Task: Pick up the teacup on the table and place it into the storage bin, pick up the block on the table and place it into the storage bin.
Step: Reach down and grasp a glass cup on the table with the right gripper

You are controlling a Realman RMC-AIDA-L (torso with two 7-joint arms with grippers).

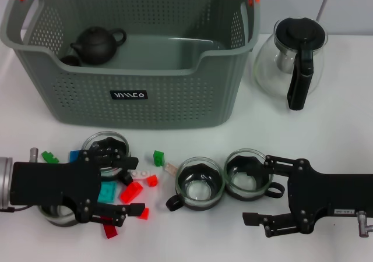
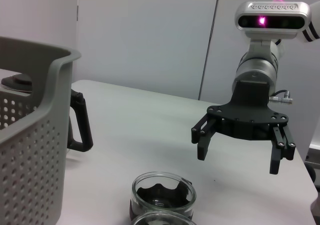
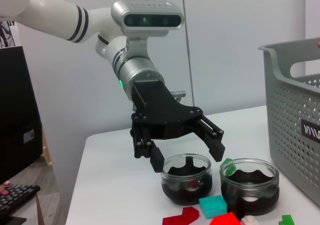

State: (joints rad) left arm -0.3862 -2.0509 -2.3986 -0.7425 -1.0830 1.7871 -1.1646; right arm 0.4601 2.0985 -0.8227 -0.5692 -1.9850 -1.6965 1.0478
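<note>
Head view: my left gripper (image 1: 125, 186) hovers wide open above the blocks (image 1: 132, 192); right gripper (image 1: 260, 189) gapes empty beside a teacup (image 1: 247, 173), storage bin (image 1: 134, 96) behind.

Bright, even indoor light falls from above onto the white table (image 1: 326, 134), leaving only soft, short shadows under objects. A magenta glare spot glows at two o'clock in the left wrist view; all views look sharp
</note>
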